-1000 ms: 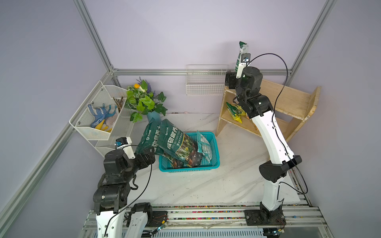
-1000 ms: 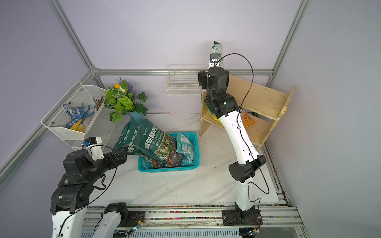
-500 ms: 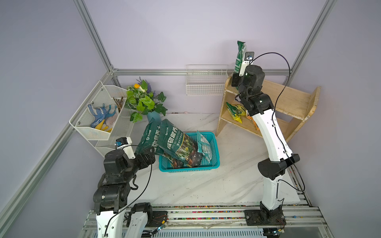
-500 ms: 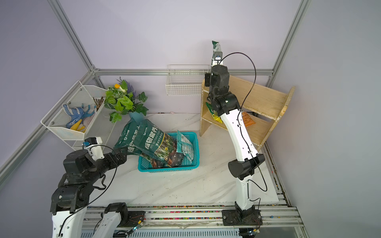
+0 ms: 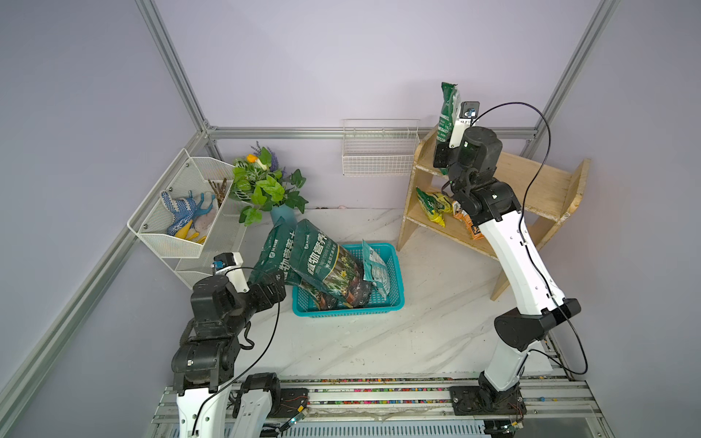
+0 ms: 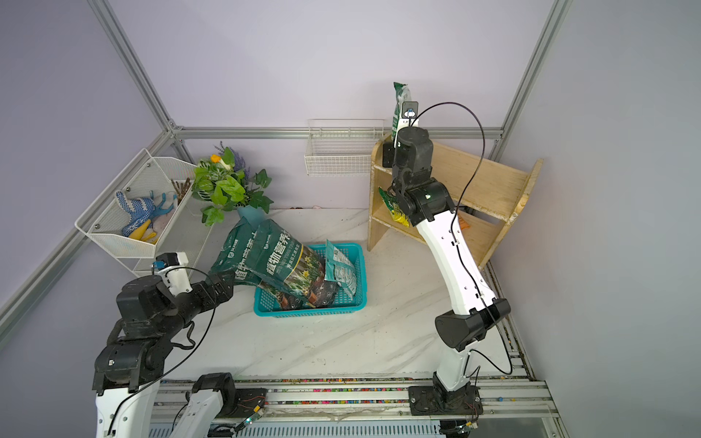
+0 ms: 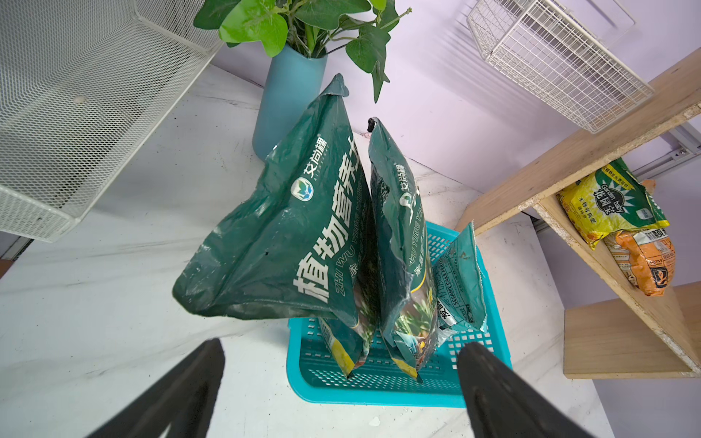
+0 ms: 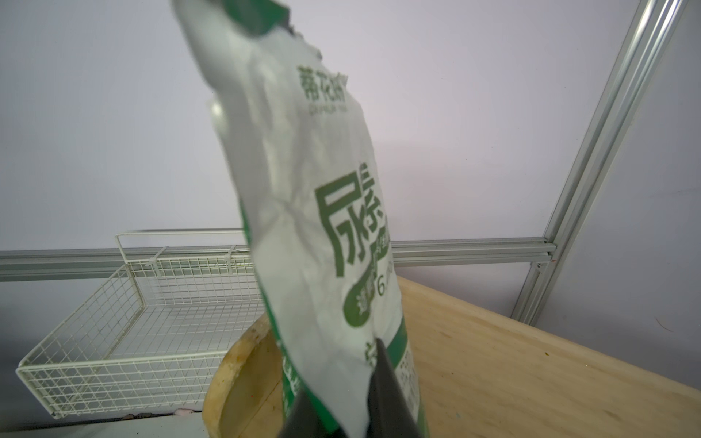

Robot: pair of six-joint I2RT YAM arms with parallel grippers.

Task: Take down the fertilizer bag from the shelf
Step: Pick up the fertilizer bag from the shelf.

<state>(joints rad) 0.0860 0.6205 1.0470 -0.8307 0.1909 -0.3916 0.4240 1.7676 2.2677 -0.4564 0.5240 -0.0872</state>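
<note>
Open marble tabletop (image 5: pixel 436 303) between teal basket (image 5: pixel 341 311) and shelf (image 5: pixel 538 178), wire basket (image 5: pixel 379 167) just beside shelf

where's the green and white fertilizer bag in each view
A top view: fertilizer bag upper right, above the shelf.
A top view: bag likewise upper right.
Left wrist: not in it.
Right wrist: bag fills the centre.
Shared landmark: white wire basket.

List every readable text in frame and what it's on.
"植物营养", "ZHI WU": green bags.
"SESAME CAKE": teal packet.
"Garden baby": yellow bag.
"尿素", partly hidden: white bag; its top line is blurred.
Orange bag: print too small to read.
Brand logos and all fine print: too small or blurred.
</note>
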